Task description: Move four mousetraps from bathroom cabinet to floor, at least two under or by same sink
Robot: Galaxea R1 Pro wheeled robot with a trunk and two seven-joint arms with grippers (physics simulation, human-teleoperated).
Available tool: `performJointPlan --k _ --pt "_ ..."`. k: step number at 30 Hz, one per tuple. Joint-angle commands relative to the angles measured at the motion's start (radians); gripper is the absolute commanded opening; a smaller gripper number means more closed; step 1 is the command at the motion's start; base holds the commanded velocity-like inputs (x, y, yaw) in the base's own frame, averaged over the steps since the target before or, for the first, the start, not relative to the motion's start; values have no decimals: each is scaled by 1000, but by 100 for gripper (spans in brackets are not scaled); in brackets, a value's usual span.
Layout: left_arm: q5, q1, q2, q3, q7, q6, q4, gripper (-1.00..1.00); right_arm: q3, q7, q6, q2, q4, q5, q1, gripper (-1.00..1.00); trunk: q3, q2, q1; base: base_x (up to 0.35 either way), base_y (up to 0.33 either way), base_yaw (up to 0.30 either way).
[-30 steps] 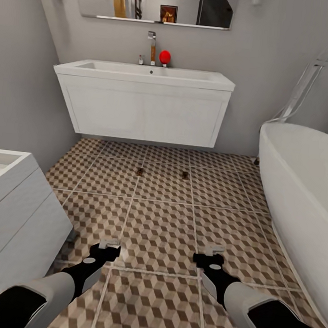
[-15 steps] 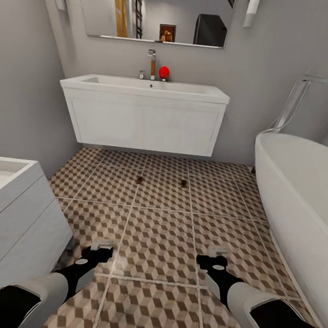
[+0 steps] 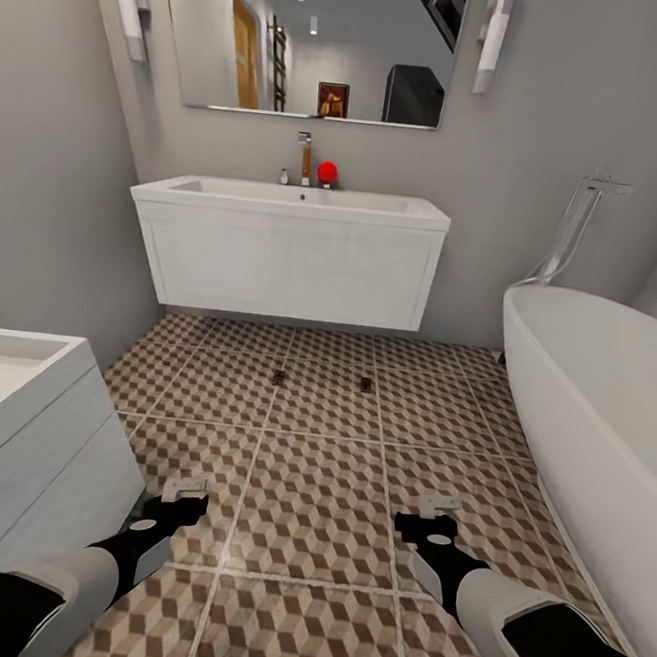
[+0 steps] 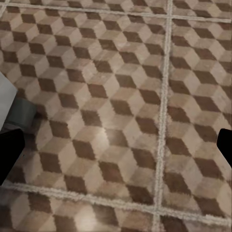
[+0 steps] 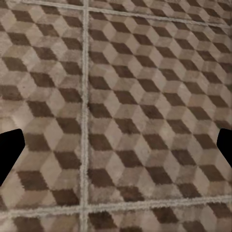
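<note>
Two small brown mousetraps (image 3: 278,376) (image 3: 365,383) lie flat on the cube-patterned bathroom floor (image 3: 313,488), just in front of the white wall-hung vanity carrying the sink (image 3: 291,199). My left gripper (image 3: 184,490) and right gripper (image 3: 439,510) hover low over the tiles, well short of the traps. Both are open with nothing between the fingers. The wrist views look straight down on bare tiles, with the left gripper (image 4: 116,150) and right gripper (image 5: 116,150) spread wide. The cabinet is in view.
A white oval bathtub (image 3: 603,395) fills the right side. A second white unit (image 3: 26,440) stands close at my lower left, beside the left arm. On the sink stand a chrome faucet (image 3: 304,155) and a red object (image 3: 326,172), with a mirror (image 3: 306,40) above.
The whole view has shifted: the sink and mirror sit lower and look smaller, so the camera has moved. The left gripper sits further left in the picture. The traps lie where they were.
</note>
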Motion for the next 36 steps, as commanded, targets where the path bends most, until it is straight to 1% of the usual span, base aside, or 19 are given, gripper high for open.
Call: performJointPlan --k 1,7,18,27,36 --pt "7 0 3 -9 3 -2 0 100 8 -1 -6 1 3 -10 2 100 3 0 -1 0 0 0" --pt "10 0 10 -9 2 -2 2 100 8 -1 -7 -2 3 -10 19 100 26 1 -3 0 0 0" --pt "11 0 8 -9 0 -1 5 100 8 -1 -8 -5 4 -8 31 100 69 4 -8 0 0 0" --pt "11 0 10 -9 0 -1 5 100 8 0 -8 -5 4 -6 68 100 104 6 -12 0 0 0" --pt "16 1 12 -9 0 0 5 100 8 0 -7 -4 4 -6 77 100 138 8 -16 0 0 0"
